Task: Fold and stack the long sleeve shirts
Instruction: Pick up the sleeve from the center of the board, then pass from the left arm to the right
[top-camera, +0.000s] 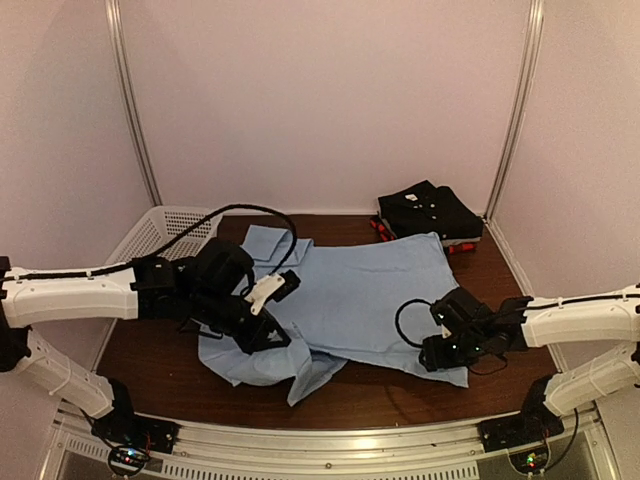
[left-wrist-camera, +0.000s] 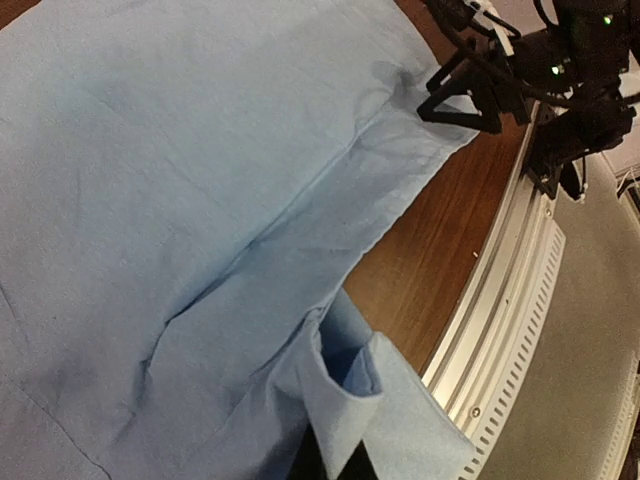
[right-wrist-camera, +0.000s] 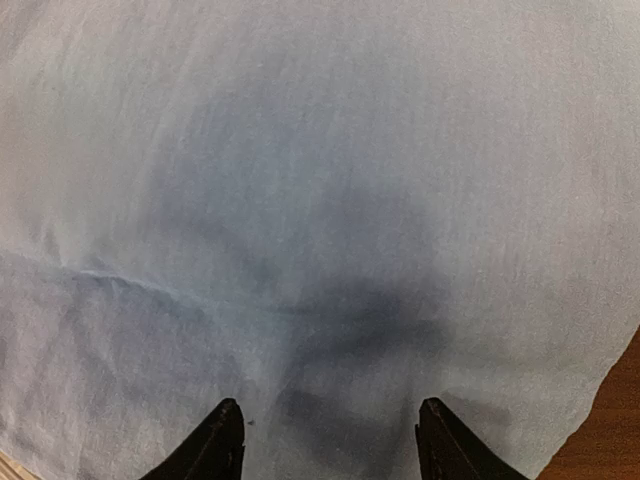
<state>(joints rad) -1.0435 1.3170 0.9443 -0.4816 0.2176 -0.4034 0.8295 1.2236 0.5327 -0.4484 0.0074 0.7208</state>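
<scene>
The light blue shirt lies spread over the middle of the brown table. My left gripper is at the shirt's near left part. In the left wrist view it is shut on a fold of the blue cloth, which drapes over the dark fingers and hides most of them. My right gripper is open, jaws wide apart, low over the shirt's near right corner; the right wrist view shows only flat blue cloth between the fingers. It also shows in the left wrist view.
A stack of folded shirts stands at the back right, a black one on top and red plaid peeking out beneath. A white mesh basket sits at the back left. The metal rail runs along the near edge.
</scene>
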